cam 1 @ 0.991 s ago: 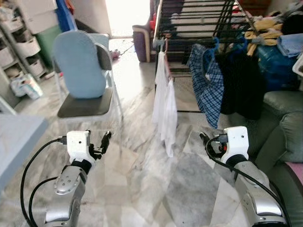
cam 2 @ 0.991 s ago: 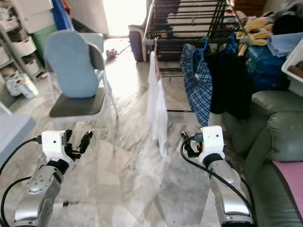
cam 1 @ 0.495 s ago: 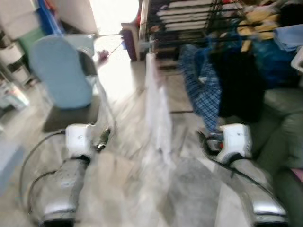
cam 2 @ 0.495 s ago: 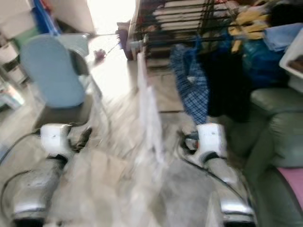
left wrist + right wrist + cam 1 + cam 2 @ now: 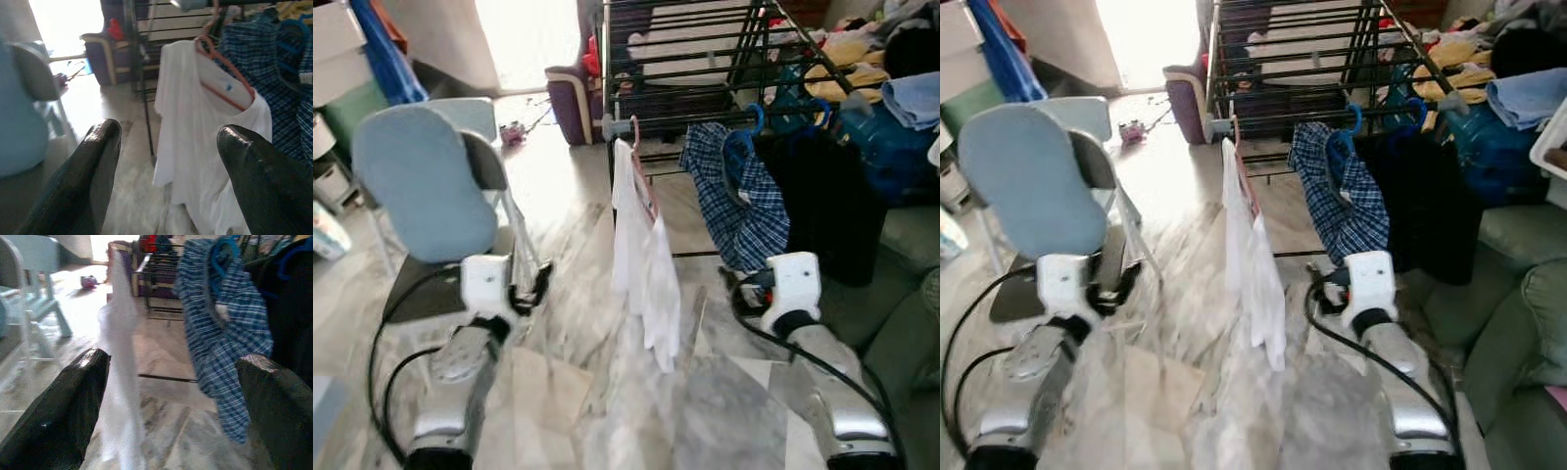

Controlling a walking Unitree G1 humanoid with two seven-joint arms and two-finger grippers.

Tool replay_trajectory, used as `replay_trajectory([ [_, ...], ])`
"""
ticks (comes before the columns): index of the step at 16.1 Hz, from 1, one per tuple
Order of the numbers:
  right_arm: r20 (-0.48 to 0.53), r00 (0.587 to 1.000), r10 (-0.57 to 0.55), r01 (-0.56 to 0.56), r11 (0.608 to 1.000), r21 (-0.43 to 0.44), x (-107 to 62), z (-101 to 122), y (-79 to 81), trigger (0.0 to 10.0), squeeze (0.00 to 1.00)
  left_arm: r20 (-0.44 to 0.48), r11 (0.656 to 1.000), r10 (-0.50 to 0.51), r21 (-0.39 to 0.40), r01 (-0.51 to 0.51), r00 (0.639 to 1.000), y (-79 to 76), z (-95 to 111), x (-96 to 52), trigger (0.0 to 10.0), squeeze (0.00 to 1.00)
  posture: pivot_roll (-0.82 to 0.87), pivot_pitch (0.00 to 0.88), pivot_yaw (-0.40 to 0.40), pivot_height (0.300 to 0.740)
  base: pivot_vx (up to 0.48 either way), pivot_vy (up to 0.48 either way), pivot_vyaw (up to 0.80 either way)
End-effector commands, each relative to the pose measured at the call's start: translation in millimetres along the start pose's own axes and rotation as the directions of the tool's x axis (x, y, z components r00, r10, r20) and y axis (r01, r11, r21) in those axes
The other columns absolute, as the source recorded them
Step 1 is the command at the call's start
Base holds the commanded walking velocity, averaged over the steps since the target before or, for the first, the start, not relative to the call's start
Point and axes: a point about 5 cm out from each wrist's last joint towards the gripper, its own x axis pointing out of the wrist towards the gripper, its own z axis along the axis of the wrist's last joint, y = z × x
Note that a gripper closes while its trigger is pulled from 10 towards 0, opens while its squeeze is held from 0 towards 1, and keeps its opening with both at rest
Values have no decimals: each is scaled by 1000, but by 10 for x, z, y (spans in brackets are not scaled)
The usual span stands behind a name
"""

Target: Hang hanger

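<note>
I have both arms raised in front of me, facing the drying rack (image 5: 705,59) at twelve o'clock. The left gripper (image 5: 164,161) has its fingers spread wide with nothing between them, and the right gripper (image 5: 171,401) is just as wide and empty. The pink hanger (image 5: 222,63) carrying the white shirt (image 5: 646,264) already hooks on the rack's near corner, the shirt dangling free between my two arms. At about one o'clock a blue hanger (image 5: 744,132) holds a checked shirt (image 5: 734,196) beside dark garments (image 5: 822,206).

My worry from here is contact: if I walk or swing an arm forward, a finger could snag the loose white cloth and drag the hanger off the rail, since its hook looks to sit near the rail's end. The chair (image 5: 431,186) at ten o'clock stands close to my left arm and could be bumped. I can make out no containers clearly enough to report contents.
</note>
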Motion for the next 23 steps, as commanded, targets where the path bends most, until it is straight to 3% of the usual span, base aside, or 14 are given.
replay_trajectory([
  [1, -5, 999, -33, 32, 999, -15, -10, -23, -29, 10000, 0, -28, 1000, 2, 9, -2, 1000, 6, -51, -22, 10000, 0, -201, 0, 81, 731, 292, 382, 0],
  [11, -3, 1000, 9, -9, 1000, -28, -4, -22, 3, 10000, 0, -21, 998, -46, 51, 47, 999, -33, -21, -18, 10000, 0, -194, 0, 89, 731, 447, 71, 0],
  [16, -26, 998, 65, -65, 997, -31, 4, -56, 69, 10000, 0, -35, 999, -43, 16, 43, 998, -38, -34, -20, 10000, 0, -189, 0, 87, 731, 388, 199, 0],
  [23, -109, 989, 102, -107, 993, -40, -6, -182, 82, 10000, 0, -36, 999, -34, 5, 34, 999, -39, -40, -35, 10000, 0, -188, 0, 83, 731, 0, 65, 0],
])
